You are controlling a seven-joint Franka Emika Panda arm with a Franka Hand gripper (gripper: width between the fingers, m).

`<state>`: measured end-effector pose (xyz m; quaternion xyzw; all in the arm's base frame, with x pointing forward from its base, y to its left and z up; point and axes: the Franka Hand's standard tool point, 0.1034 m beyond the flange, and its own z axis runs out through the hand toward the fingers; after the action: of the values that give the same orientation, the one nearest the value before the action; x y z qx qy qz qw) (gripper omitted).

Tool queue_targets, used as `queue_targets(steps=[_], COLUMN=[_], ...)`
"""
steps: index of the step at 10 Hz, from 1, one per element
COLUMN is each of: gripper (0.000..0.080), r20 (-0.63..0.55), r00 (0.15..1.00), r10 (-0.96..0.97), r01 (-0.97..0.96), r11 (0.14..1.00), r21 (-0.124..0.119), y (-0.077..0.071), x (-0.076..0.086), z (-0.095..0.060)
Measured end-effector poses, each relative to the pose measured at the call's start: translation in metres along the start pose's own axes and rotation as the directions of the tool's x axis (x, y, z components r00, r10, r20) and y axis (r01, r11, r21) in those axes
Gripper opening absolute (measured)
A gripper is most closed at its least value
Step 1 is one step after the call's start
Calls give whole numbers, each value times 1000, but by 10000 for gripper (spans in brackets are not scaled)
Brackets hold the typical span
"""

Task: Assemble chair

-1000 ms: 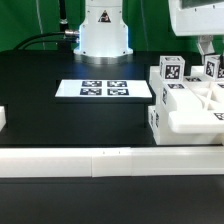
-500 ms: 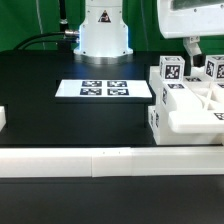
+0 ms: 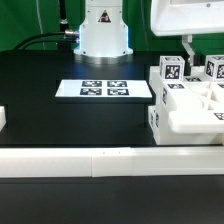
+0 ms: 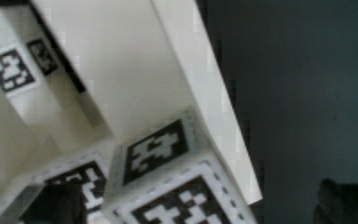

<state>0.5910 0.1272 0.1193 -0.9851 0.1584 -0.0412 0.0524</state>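
The chair (image 3: pixel 186 104) stands at the exterior view's right, a chunky white block assembly with square posts that carry black-and-white tags. My gripper (image 3: pixel 204 48) hangs just over its rear posts, jaws wide open and holding nothing. One dark finger (image 3: pixel 187 48) shows beside the left tagged post (image 3: pixel 171 71). In the wrist view a tagged post top (image 4: pixel 202 205) lies between my fingers, with one dark fingertip (image 4: pixel 345 200) clear of it. A long white slab of the chair (image 4: pixel 149 80) runs away from the post.
The marker board (image 3: pixel 105 89) lies flat at the table's middle. A long low white rail (image 3: pixel 100 160) runs along the front edge. The robot base (image 3: pixel 103 30) stands at the back. A small white piece (image 3: pixel 3 118) sits at the exterior view's left edge.
The jaws have spread from a narrower hold around the rear post to fully open, letting go of it. The hand has shifted slightly at the same height. The chair has not moved.
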Motion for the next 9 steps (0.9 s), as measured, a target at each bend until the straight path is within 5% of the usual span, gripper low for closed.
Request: queue_targets(steps=[2, 5, 8, 9], gripper=[649, 649, 649, 515], r20=[-2, 3, 9, 10], r00=[986, 884, 843, 843], r10=[-164, -467, -538, -538], r01=[164, 466, 537, 537], r11=[986, 882, 840, 840], r21=[-10, -70, -73, -73], y=[1, -1, 2, 2], x=[1, 1, 2, 2], z=[0, -1, 1, 1])
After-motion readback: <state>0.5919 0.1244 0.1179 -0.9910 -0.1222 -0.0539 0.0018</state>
